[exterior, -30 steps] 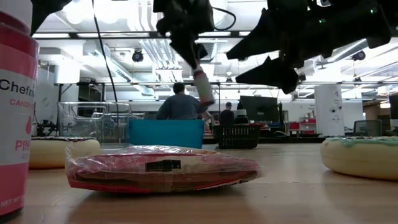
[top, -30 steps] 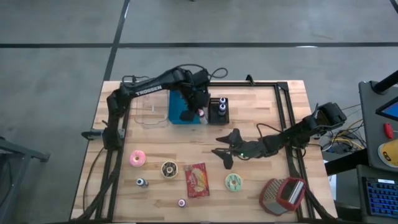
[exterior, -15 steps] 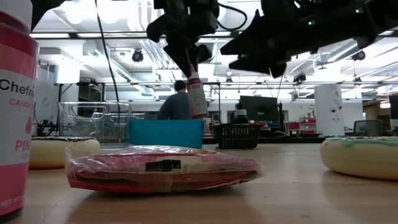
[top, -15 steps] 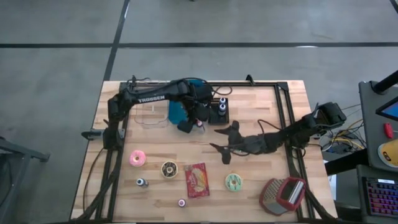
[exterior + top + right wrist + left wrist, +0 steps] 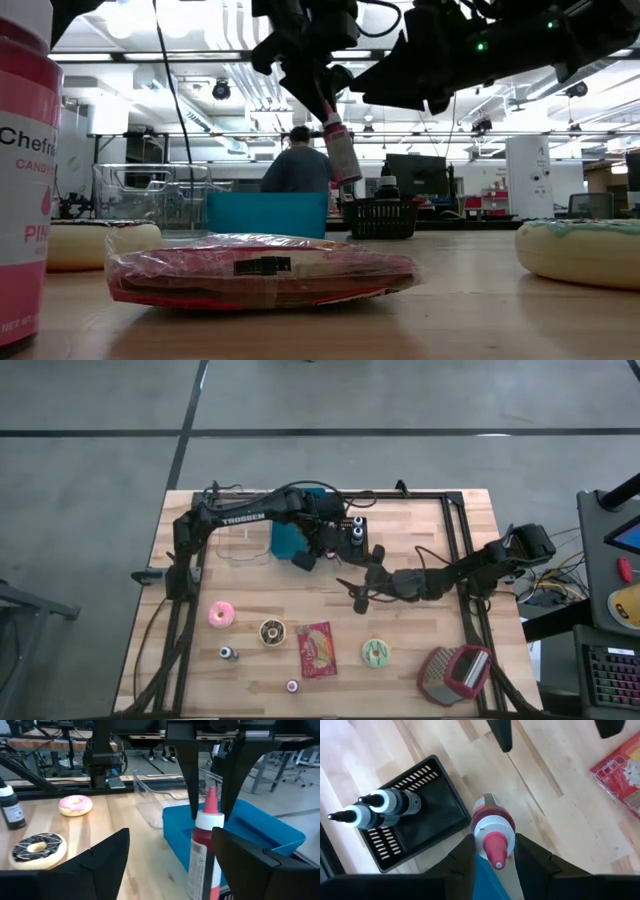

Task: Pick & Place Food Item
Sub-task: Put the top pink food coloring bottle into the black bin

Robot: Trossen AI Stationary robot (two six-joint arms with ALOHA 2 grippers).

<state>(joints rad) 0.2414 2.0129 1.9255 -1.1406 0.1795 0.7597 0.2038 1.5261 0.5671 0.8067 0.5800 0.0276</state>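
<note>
Since a second ago, both arms have drawn toward each other near the black basket (image 5: 355,536): the left pincer (image 5: 318,550) has moved its red sauce bottle (image 5: 341,153) only a little, still by the blue bin's edge, and the right pincer (image 5: 368,575) has slid in from the right to meet it.

Left pincer (image 5: 492,852): clamped on the bottle (image 5: 491,827) at its white collar, red nozzle toward the wrist camera. From counter height the bottle hangs tilted, clear of the counter (image 5: 420,530). It sits just beside the basket (image 5: 415,832), which holds two dark bottles with white caps (image 5: 387,802).

Right pincer (image 5: 167,865): fingers spread apart, both still short of the same bottle (image 5: 205,852).

Lying on the counter's near half are a pink donut (image 5: 220,614), a chocolate donut (image 5: 271,631), a red snack packet (image 5: 317,648) and a green-iced donut (image 5: 376,652). A clear bin (image 5: 243,540) stands left of the blue one.
</note>
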